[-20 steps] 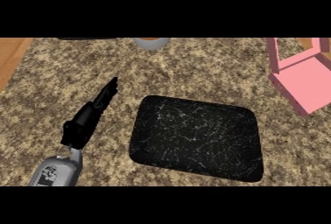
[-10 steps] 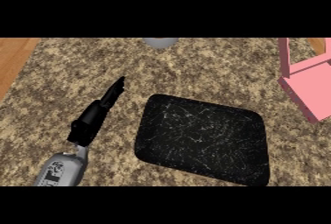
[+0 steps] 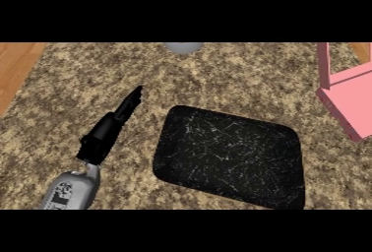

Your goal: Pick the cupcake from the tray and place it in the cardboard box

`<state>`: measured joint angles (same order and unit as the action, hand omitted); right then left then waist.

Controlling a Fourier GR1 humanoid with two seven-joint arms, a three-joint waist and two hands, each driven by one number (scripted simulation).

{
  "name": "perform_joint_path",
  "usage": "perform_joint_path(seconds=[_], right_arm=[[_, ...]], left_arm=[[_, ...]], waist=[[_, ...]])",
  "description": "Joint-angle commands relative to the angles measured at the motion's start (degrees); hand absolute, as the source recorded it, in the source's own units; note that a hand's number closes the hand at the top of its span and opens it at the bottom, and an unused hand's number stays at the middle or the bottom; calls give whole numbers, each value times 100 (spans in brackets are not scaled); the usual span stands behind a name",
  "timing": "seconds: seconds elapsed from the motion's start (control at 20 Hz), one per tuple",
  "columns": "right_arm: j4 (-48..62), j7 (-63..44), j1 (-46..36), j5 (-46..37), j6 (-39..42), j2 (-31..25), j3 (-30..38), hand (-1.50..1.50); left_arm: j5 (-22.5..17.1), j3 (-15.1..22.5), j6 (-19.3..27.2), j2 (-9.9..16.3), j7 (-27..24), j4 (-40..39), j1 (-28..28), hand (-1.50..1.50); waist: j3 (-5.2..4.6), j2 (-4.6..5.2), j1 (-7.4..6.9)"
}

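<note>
Over the last second the whole scene has slid in the head view: the black tray (image 3: 231,156) still lies at a slight slant, its near right corner close to the lower edge, much as before. The pink box (image 3: 345,101) has drifted toward the right edge and shows less of itself, and the small grey object (image 3: 183,47) at the top edge has moved to the right along that edge. The left hand (image 3: 120,116) has kept its place beside the tray's left side, lying on or just over the speckled tabletop (image 3: 87,88), fingers straight and together, pointing away from the robot and holding nothing. The right hand does not show at all.

For the task this probably means the view is turning rather than any object being handled; no pick has begun.

No cupcake is visible anywhere. The tray's surface looks bare, black with fine pale scratches, and nothing stands on it. The grey object at the top edge is cut off by the frame, and what it is cannot be told. The box named in the task appears pink here rather than cardboard brown; only its left wall and part of its floor show, well apart from the tray, and its inside is mostly out of view.
</note>
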<state>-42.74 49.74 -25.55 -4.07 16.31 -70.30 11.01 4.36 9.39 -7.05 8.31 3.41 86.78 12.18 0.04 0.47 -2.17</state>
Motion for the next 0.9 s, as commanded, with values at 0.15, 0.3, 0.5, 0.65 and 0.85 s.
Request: perform_joint_path(seconds=[0.15,0.3,0.5,0.65,0.85], right_arm=[[852,328,-1119,-1011,-463,644,-602,150],[1303,281,-1447,-1472,-789,917,-850,150],[1968,383,-1934,-1859,-1188,1300,-961,150],[2270,221,-1845,-2043,-1395,1817,-1104,150],[2870,-29,-2123,-1993,-508,1763,-1066,-150]], left_arm=[[52,-30,2,-123,296,-1,272,0],[122,22,42,-160,91,-23,45,0],[179,64,-21,-128,-32,0,-25,0],[146,35,-9,-171,74,123,30,0],[156,7,-31,-170,137,47,154,0]], waist=[[4,5,12],[5,19,-40],[10,47,-92],[11,38,-47],[15,64,-77]])
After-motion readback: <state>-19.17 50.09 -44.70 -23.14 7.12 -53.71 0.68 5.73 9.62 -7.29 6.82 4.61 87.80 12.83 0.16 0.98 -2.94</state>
